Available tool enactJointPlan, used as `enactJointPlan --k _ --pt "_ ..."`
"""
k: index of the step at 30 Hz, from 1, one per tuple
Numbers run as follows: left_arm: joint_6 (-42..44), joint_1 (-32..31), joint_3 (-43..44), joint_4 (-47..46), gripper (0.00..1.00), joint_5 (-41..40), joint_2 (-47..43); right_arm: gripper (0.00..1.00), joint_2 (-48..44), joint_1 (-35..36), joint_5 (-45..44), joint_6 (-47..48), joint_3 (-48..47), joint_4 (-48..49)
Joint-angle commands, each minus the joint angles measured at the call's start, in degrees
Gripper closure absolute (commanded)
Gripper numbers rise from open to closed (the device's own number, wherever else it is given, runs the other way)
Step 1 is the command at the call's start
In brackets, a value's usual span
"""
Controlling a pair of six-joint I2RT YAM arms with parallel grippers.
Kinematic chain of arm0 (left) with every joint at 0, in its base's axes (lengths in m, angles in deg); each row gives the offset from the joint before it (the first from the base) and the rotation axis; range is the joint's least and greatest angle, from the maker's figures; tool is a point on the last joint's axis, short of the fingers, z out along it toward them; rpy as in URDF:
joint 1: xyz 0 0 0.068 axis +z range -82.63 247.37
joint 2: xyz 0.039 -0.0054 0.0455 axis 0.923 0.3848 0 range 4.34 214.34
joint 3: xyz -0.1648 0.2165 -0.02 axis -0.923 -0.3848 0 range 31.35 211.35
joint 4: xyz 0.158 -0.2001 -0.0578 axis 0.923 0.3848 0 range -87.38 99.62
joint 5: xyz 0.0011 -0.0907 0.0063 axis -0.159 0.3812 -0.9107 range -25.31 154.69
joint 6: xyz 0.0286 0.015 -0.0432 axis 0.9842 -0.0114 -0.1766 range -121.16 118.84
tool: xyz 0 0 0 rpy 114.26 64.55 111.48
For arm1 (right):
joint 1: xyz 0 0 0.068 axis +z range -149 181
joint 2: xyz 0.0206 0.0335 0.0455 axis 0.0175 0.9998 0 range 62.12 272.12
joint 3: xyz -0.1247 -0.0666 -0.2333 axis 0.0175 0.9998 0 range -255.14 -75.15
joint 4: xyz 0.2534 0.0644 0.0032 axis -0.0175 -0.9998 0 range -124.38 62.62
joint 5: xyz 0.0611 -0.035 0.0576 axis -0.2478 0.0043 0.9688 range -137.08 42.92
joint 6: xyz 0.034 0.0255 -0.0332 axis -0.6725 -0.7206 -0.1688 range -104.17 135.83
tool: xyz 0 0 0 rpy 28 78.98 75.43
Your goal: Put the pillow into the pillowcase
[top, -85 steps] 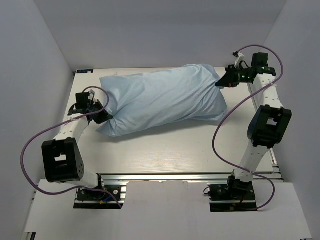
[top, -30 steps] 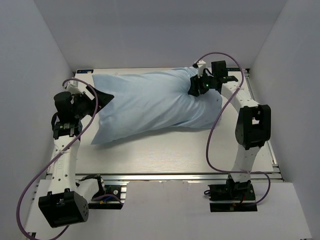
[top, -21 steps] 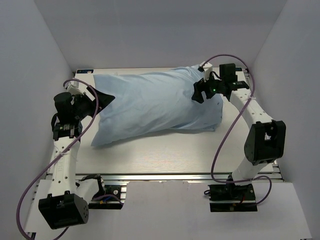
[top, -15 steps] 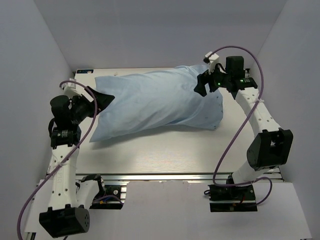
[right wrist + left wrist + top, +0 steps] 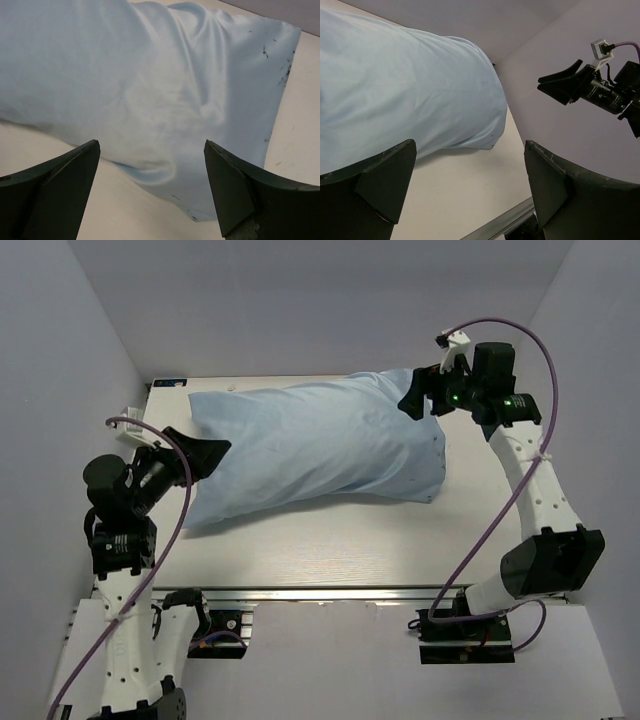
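The light-blue pillowcase [image 5: 320, 445] lies plump and filled across the far half of the white table [image 5: 330, 540]. The pillow is hidden; no cream fabric shows anywhere. My left gripper [image 5: 200, 452] hangs open above the pillowcase's left end, holding nothing. In the left wrist view its fingers [image 5: 385, 180] frame bare table and the pillowcase [image 5: 410, 90]. My right gripper [image 5: 416, 398] is open and lifted at the far right corner of the pillowcase. The right wrist view looks down on the pillowcase [image 5: 150, 75], and the gripper [image 5: 151, 145] is empty.
Grey walls close in the table on the left, back and right. An aluminium rail [image 5: 350, 592] runs along the near edge by both arm bases. Purple cables loop off both arms. Dark specks mark the pillowcase's edge [image 5: 287, 70].
The right gripper opened, let go of the pillowcase's right end and rose. The left arm lifted. The pillowcase settled flatter.
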Motion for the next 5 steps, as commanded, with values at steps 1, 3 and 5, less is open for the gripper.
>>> enactJointPlan --k 1,3,5 --pt "0.5 -0.2 -0.7 -0.3 0.02 2.3 -1.9 0.11 -4.6 -0.2 -3.0 -2.3 0.4 -1.4" --pt "0.4 -0.1 -1.2 -0.9 0.02 2.8 -2.3 0.11 -6.3 -0.4 -2.4 -1.8 2.8 -0.3" --pt "0.7 -0.2 -1.2 -1.1 0.02 2.8 -2.7 0.11 -8.9 -0.5 -2.9 -2.4 5.2 1.9"
